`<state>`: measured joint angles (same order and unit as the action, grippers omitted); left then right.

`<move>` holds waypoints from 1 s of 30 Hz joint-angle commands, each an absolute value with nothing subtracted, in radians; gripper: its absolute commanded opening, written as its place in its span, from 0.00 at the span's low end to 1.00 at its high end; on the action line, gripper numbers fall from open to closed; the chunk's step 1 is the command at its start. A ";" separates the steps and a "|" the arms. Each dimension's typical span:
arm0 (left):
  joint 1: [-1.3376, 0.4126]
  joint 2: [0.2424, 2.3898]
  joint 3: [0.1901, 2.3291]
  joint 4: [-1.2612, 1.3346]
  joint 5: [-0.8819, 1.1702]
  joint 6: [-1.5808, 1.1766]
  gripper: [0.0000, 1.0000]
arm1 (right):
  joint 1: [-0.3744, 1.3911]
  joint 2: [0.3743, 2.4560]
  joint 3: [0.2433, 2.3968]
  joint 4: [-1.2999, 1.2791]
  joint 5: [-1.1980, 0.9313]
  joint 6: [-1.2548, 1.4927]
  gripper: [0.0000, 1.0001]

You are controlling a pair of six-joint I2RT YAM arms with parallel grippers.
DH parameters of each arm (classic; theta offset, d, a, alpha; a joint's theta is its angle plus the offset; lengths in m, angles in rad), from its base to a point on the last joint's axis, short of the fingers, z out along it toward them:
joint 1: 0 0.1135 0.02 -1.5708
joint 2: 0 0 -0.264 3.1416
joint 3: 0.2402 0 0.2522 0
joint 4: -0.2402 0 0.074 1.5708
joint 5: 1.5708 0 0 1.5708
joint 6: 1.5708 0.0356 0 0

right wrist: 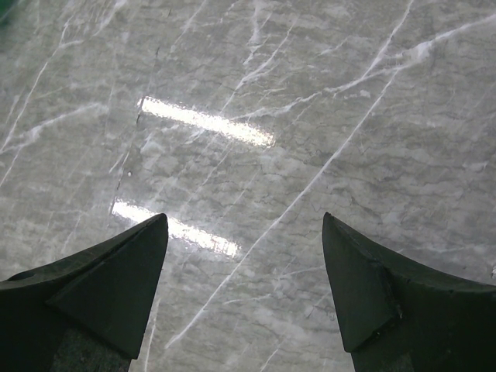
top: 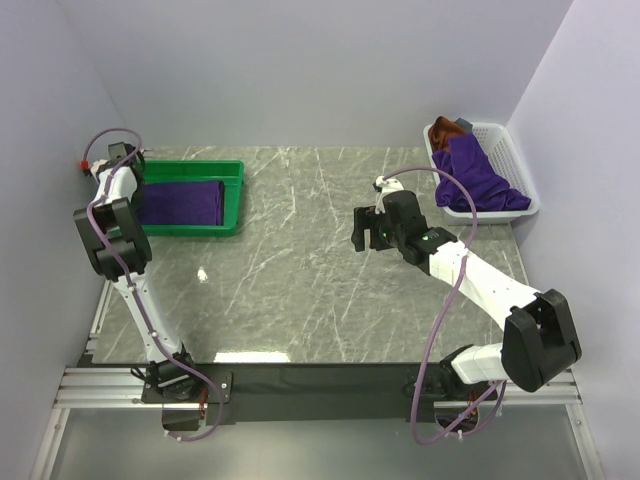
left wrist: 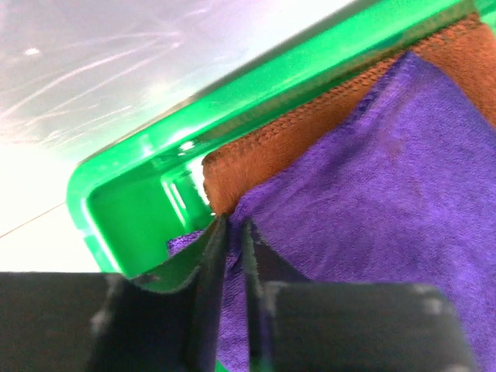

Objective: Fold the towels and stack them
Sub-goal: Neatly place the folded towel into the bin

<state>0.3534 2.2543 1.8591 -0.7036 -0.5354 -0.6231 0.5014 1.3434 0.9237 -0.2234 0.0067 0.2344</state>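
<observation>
At the upper left of the top view a green tray (top: 236, 200) sits on the marble-patterned desk (top: 300, 300). A folded purple towel (top: 180, 203) lies flat inside it. The left arm (top: 110, 240) reaches up over the tray's left end, and its own body hides its tip in this view.

The left wrist view shows the left tool (left wrist: 232, 225) at a corner of the tray (left wrist: 155, 139). Its jaws are drawn in to a narrow slit at the corner of the folded purple towel (left wrist: 372, 201), and purple cloth shows in the slit. The grip looks like a pinch on that corner. A rust-brown towel (left wrist: 310, 132) lies under the purple one, its stitched edge showing along the tray's wall.

Right of centre in the top view, the right tool (top: 368, 235) hangs above the bare desk, well apart from the tray. In the right wrist view the right tool (right wrist: 244, 221) has its jaws spread wide, with nothing between them but the desk (right wrist: 310, 116) and two bright reflections of light.

At the upper right a white basket (top: 502, 135) stands against the wall. A loose purple towel (top: 475, 175) is heaped in it and spills over the left rim. A bit of rust-brown cloth (top: 445, 131) and a small grey item (top: 468, 124) show at the basket's far end.
</observation>
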 commanded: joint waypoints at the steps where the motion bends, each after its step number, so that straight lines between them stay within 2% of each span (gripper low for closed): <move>1: 0.357 2.261 1.907 -0.741 -0.621 -0.620 0.21 | 0.509 1.308 0.927 -0.187 0.003 0.230 0.86; 3: 0.357 2.266 1.917 -0.753 -0.605 -0.617 0.29 | 0.509 1.302 0.925 -0.189 0.003 0.229 0.86; 4: 0.357 2.255 1.924 -0.750 -0.594 -0.614 0.40 | 0.509 1.299 0.927 -0.192 0.003 0.226 0.86; 7: 0.356 2.214 1.933 -0.735 -0.537 -0.611 0.60 | 0.509 1.299 0.942 -0.196 0.021 0.232 0.86; 13: 0.353 2.099 1.961 -0.755 -0.408 -0.601 0.83 | 0.489 1.334 1.093 -0.265 0.228 0.219 0.89; 15: 0.353 2.056 1.935 -0.752 -0.371 -0.597 0.88 | 0.450 1.361 1.175 -0.281 0.283 0.230 0.92; 18: 0.328 1.901 1.762 -0.680 -0.267 -0.598 0.92 | 0.371 1.405 1.282 -0.322 0.392 0.276 0.99; 23: 0.215 1.764 1.583 -0.565 -0.163 -0.589 0.95 | 0.229 1.508 1.438 -0.380 0.483 0.319 1.00; 28: 0.083 1.660 1.478 -0.516 -0.104 -0.586 0.96 | 0.088 1.615 1.503 -0.374 0.453 0.321 0.88; 30: 0.008 1.623 1.424 -0.500 -0.103 -0.566 0.96 | 0.052 1.658 1.566 -0.408 0.420 0.357 0.86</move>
